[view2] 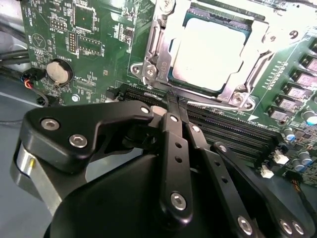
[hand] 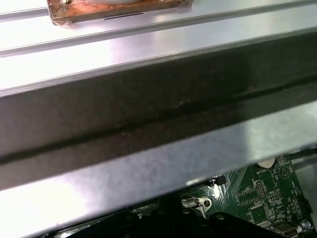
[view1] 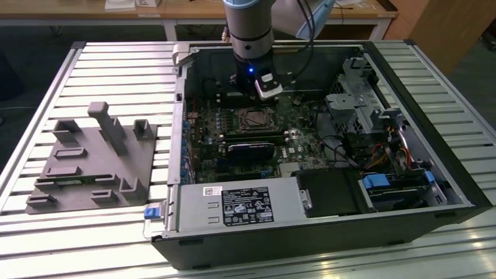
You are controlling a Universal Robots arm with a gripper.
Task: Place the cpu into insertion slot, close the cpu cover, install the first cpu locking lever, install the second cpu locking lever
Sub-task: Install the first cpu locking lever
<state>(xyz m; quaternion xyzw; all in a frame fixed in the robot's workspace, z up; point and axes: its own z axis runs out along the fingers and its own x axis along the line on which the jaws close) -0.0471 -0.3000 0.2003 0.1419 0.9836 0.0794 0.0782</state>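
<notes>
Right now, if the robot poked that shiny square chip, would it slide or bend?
The cpu would probably not slide: it lies flat with the cpu cover framing its edges. Its flat metal top suggests it is stiff, not bendy. Thin and small beside the motherboard, it is likely light.

Arm [view1: 250, 35] hangs near insertion slot [view1: 254, 119] (case [view1: 310, 241] open).

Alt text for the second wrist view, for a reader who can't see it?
The black gripper, jaws together and empty, hangs over a green motherboard just short of the insertion slot. The cpu lies in the slot, its pale metal top framed by the silvery cpu cover. Black memory slots run between gripper and socket.
</notes>
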